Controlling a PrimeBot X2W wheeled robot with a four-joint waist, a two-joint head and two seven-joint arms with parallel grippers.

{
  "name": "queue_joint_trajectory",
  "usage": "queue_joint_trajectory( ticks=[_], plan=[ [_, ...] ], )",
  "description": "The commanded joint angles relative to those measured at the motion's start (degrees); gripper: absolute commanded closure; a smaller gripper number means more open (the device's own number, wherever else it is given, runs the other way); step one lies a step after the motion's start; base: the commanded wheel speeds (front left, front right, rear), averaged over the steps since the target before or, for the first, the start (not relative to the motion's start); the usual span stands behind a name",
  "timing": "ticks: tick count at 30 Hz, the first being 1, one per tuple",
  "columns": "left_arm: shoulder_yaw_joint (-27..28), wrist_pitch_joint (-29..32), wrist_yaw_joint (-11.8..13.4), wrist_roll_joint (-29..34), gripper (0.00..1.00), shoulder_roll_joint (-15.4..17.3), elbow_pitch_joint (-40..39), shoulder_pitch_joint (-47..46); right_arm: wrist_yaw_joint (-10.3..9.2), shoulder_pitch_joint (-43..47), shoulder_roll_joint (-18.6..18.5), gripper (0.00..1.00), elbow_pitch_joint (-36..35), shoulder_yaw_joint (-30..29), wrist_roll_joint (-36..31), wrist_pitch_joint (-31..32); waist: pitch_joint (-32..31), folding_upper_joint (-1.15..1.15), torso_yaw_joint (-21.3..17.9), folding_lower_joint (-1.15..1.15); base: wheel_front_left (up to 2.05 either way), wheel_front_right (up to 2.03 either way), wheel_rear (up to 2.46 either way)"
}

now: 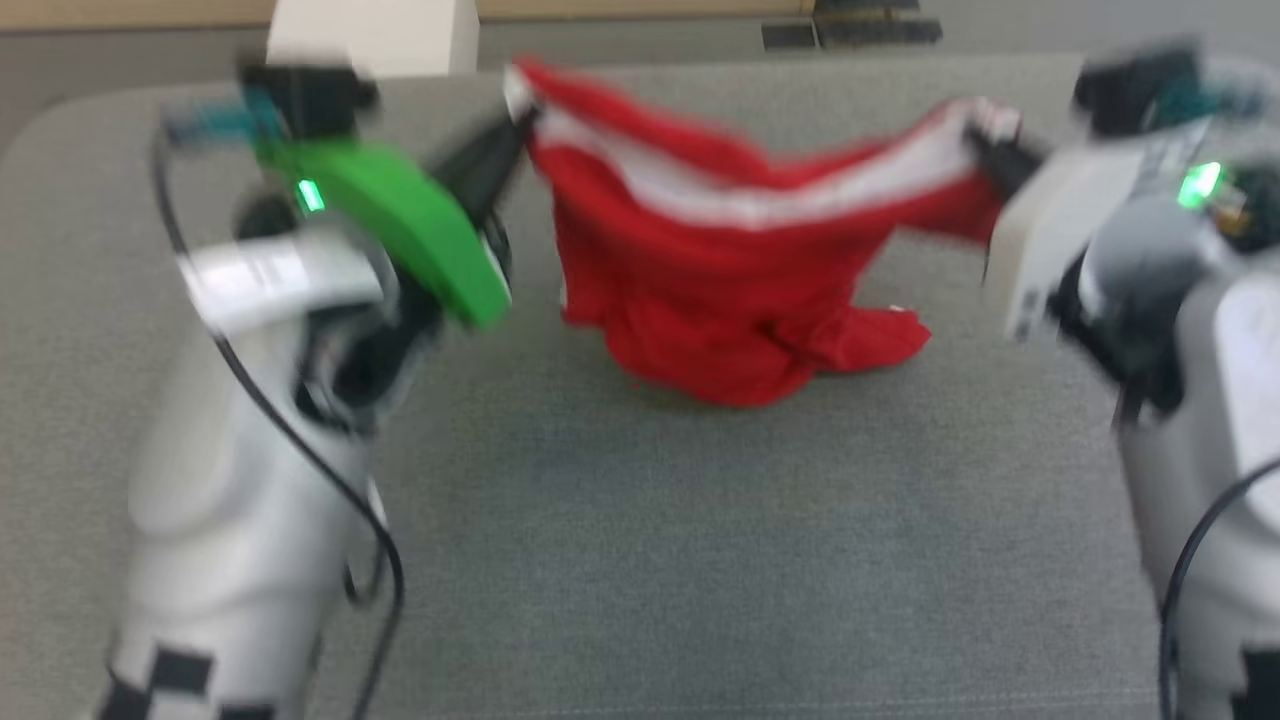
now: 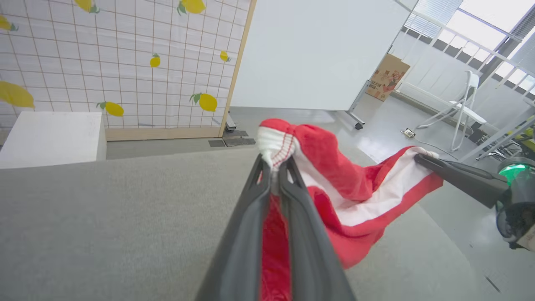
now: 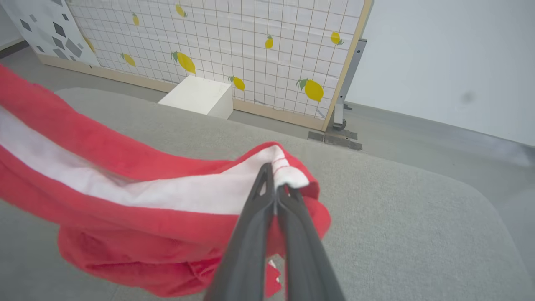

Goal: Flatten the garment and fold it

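Observation:
The red garment (image 1: 730, 270) with a broad white stripe hangs stretched between my two grippers above the grey table (image 1: 640, 560), its lower part bunched on the surface. My left gripper (image 1: 515, 125) is shut on the white-trimmed corner at the left end. In the left wrist view the left gripper (image 2: 273, 164) pinches the white trim with red stitching on the garment (image 2: 347, 188). My right gripper (image 1: 980, 140) is shut on the other end. The right wrist view has the right gripper (image 3: 273, 175) clamped on the white edge of the garment (image 3: 125, 196).
A white box (image 1: 375, 35) stands beyond the table's far edge at the left. Behind it is a gridded screen with lemon prints (image 3: 234, 50). A white folding chair (image 2: 464, 100) and a cardboard box (image 2: 388, 77) stand on the floor to the right.

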Motion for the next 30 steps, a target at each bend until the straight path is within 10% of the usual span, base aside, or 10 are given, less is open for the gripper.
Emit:
queue_joint_trajectory(
  ticks=[1,18,30],
  plan=[
    [0.73,0.59,0.16,0.10,1.00,0.74,1.08,-3.91,-0.08,-3.64,-0.18,1.00,1.22,0.22,0.67,0.39,4.04,0.00,-0.92,0.00,0.00,0.00,0.00],
    [8.82,-18.34,7.61,8.12,1.00,1.02,18.67,-36.31,-0.08,-38.19,0.68,1.00,18.12,-2.50,-7.71,-19.93,15.66,0.00,-2.04,0.00,0.00,0.00,0.00],
    [1.39,-21.03,1.55,9.77,1.00,1.34,24.42,-17.37,-0.08,-19.02,-1.98,1.00,22.63,5.56,1.18,-18.00,9.84,0.00,0.31,0.00,0.00,0.00,0.00]
  ],
)
